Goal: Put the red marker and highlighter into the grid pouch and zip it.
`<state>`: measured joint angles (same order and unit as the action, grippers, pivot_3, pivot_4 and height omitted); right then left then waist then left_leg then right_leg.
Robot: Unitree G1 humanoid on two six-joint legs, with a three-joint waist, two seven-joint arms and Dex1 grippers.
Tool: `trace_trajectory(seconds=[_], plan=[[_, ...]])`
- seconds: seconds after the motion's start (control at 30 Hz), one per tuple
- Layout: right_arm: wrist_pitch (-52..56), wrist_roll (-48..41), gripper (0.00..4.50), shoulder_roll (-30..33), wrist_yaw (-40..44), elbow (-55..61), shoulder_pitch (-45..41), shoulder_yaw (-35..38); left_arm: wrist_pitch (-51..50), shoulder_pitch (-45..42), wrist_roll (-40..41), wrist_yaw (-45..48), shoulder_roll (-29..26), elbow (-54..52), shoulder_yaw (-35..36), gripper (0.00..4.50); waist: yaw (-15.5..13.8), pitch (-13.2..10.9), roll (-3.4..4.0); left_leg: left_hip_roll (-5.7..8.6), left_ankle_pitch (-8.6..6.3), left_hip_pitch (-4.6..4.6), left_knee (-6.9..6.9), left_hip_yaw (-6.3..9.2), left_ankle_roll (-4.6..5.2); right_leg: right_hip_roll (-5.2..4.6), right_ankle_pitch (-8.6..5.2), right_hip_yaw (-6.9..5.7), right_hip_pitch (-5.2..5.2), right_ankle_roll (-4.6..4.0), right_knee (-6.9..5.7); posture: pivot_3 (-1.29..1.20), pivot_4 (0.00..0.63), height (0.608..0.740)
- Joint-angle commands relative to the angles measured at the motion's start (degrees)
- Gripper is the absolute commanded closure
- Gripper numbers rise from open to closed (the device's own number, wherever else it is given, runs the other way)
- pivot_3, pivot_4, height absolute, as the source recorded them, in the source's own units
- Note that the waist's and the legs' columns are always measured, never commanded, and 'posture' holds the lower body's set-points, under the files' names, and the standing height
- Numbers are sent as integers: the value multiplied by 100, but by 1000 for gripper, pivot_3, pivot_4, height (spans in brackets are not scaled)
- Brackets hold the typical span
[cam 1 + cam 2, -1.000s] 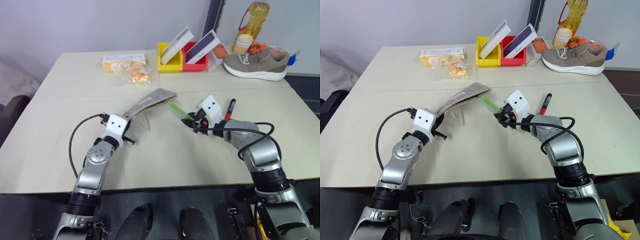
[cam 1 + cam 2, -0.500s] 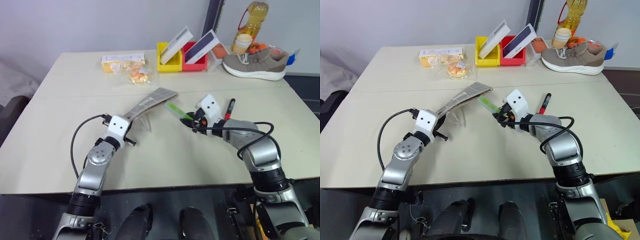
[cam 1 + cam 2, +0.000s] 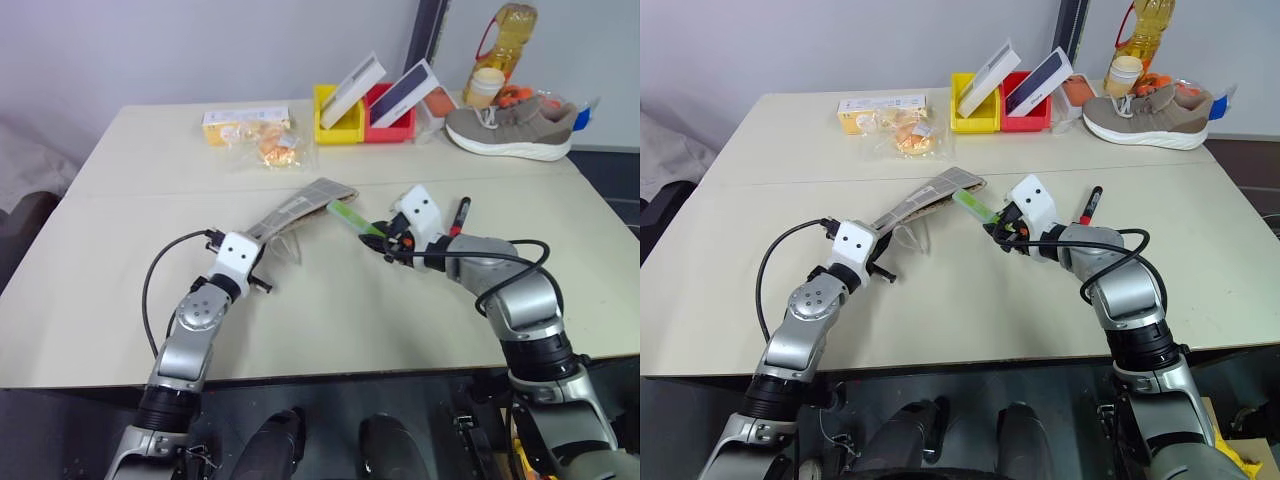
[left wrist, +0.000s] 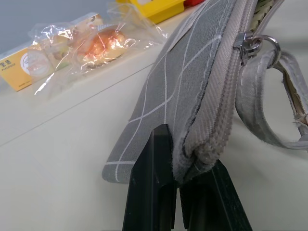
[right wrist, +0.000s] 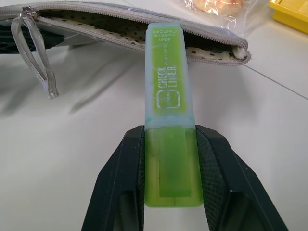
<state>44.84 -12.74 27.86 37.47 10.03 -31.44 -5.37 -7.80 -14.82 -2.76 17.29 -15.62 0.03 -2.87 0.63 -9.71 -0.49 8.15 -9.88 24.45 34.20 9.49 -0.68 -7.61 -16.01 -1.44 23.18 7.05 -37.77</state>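
Between the right end effector (image 5: 169, 192) fingers, the clamped highlighter (image 5: 168, 120) points lengthwise at the grid pouch (image 5: 144, 33) opening.

Setting: robot test room or lab, not a home. Evidence: plain beige table (image 3: 330, 330) against a bare pale wall (image 3: 200, 50); unrelated props lined along the far edge, upper part of frame: yellow bin (image 3: 338, 125) and red bin (image 3: 390, 128) holding boxes, wrapped snacks (image 3: 262, 140), a grey sneaker (image 3: 512, 130), an oil bottle (image 3: 510, 35).
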Motion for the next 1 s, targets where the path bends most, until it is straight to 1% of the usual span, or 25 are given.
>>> trace_trajectory(seconds=[0.03, 0.13, 0.23, 0.37, 0.5, 0.67, 0.73, 0.77, 0.9, 0.93, 1.0], plan=[[18, -2, 3581, 35, -40, 139, -117, -23, 282, 34, 34, 140, -53, -181, -63, 4500, 0, 0, 0, 0, 0, 0, 0, 0, 0, 0, 0, 0, 0, 0, 0, 0, 150, 740], [43, 56, 3581, 95, -10, 142, -143, -91, 484, 117, -84, 325, -201, -230, -198, 4500, 3, 0, 0, 0, 0, 0, 0, 0, 0, 0, 0, 0, 0, 0, 0, 0, 150, 740], [-89, 270, 3581, 359, 178, 183, -217, -417, 836, 193, -188, 663, -470, -238, -395, 4500, 1, 0, 0, 0, 0, 0, -1, 0, 0, 0, 0, 0, 1, 0, 0, 0, 150, 740], [-356, 404, 3581, 758, 742, 552, -301, -979, 1249, 215, -216, 1061, -784, -181, -581, 4500, 1, 0, 1, 0, 0, 0, -2, -1, 0, -2, 0, 0, 1, 0, 3, 0, 150, 740], [-416, 439, 3581, 901, 1116, 803, -416, -1305, 1597, 149, -258, 1411, -1036, -20, -697, 4500, 11, 0, 1, -2, -1, 2, -4, 0, 0, -2, 0, 0, 2, 0, 8, 0, 150, 740], [-494, 542, 3581, 887, 1248, 792, -473, -1473, 1804, 47, -190, 1627, -1184, 174, -662, 4500, -5, 0, 0, -2, -1, 2, -4, 2, 0, -1, 0, -3, -3, 0, 16, 0, 150, 740], [-481, 548, 2528, 880, 1234, 788, -470, -1424, 1811, 16, -183, 1601, -1185, 232, -613, 4500, -3, 0, 0, -1, -1, 3, -4, 2, 1, -2, 0, -3, -3, 0, 17, 0, 150, 740], [-465, 537, 2239, 890, 1225, 807, -466, -1373, 1788, 15, -178, 1577, -1174, 246, -588, 4500, -1, 0, 0, -1, -1, 3, -4, 2, 1, -1, 0, -3, -3, 0, 17, 0, 150, 740], [-478, 500, 156, 932, 1143, 886, -437, -1139, 1680, 44, -159, 1484, -1115, 250, -523, 4500, -2, 0, 0, -2, -1, 3, -4, 2, 1, -1, 0, -3, -2, 1, 17, 0, 150, 740], [-482, 422, 71, 978, 1172, 945, -414, -1005, 1629, 57, -161, 1443, -1093, 240, -508, 4500, -2, 0, 0, -2, -1, 3, -4, 3, 1, -1, 0, -3, -2, 1, 17, 0, 150, 740], [-440, 188, 71, 1106, 1271, 1063, -351, -639, 1474, 89, -121, 1336, -1011, 204, -467, 4500, -4, 0, 0, -2, -1, 3, -4, 3, 1, -1, 0, -3, -2, 1, 17, 0, 150, 740]])
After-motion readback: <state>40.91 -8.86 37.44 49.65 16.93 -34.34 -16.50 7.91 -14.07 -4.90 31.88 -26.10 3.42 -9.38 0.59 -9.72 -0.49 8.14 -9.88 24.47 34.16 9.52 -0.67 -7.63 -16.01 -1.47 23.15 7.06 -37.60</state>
